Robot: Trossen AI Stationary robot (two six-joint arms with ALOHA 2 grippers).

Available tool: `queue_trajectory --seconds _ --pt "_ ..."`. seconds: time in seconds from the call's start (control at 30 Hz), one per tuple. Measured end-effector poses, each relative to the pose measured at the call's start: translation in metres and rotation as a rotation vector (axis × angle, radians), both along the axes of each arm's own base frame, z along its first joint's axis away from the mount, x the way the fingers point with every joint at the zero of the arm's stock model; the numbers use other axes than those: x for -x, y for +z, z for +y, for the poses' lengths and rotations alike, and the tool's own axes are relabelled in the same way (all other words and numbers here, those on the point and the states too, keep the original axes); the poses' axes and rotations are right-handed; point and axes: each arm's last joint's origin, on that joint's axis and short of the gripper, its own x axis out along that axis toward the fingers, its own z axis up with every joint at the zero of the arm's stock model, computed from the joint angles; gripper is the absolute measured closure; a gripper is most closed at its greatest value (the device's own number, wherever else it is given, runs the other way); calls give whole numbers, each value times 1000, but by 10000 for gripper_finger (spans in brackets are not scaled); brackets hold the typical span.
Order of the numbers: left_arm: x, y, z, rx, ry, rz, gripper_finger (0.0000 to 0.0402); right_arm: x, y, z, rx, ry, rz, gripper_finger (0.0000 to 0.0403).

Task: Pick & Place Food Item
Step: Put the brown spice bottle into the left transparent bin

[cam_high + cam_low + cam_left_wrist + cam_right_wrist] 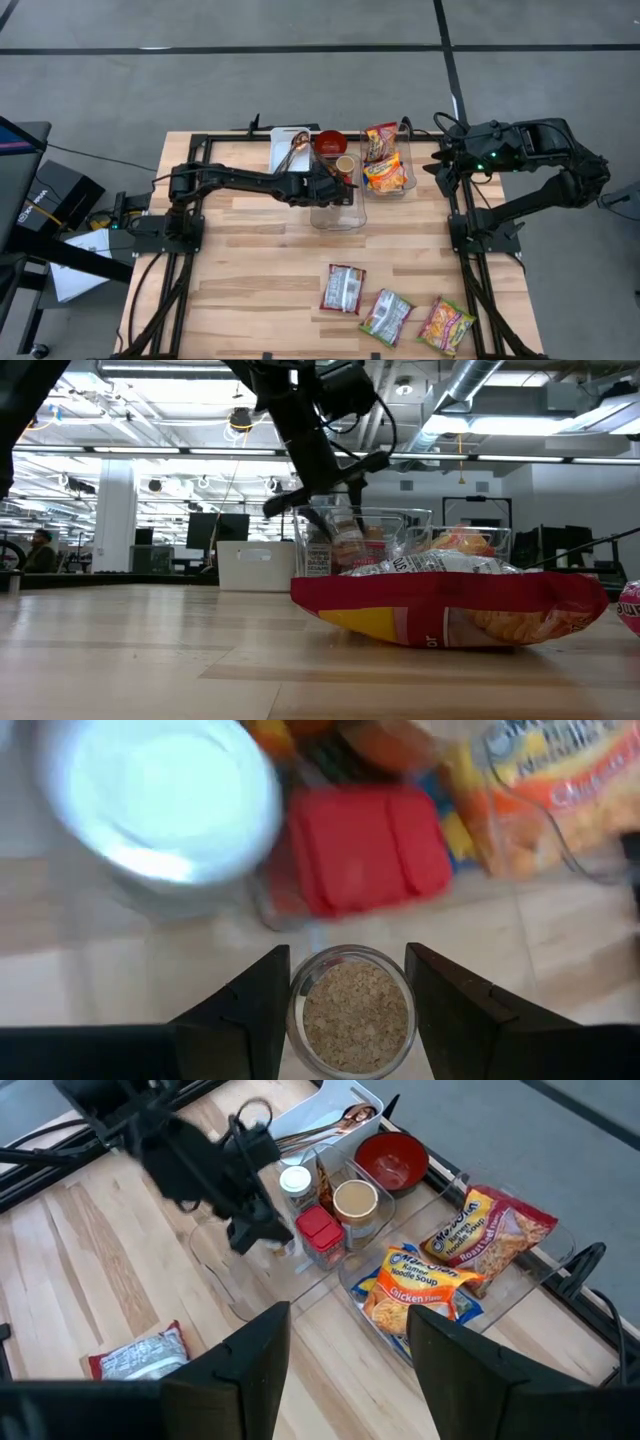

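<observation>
Left hand [348, 1010] clamps one jar [353, 1016]; right hand [350, 1355] apart; three packets [343, 289] lie loose.

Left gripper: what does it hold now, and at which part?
The left gripper holds a small clear jar of tan grains, its fingers on opposite sides of the jar's wall. The right gripper holds nothing.

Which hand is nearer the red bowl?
Left. The left hand sits over the clear bin just in front of the red bowl; the right hand hangs past the noodle bin, off to the side.
</observation>
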Motion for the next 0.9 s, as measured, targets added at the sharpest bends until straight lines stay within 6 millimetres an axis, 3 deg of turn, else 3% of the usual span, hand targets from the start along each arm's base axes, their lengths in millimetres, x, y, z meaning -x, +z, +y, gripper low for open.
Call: queue_trajectory --seconds 0.77,0.9 --pt "-5 -4 -4 17 7 -30 233 1 0 0 18 22 16 207" --pt "-7 -15 -4 37 -1 2 233 1 0 0 18 22 16 207"
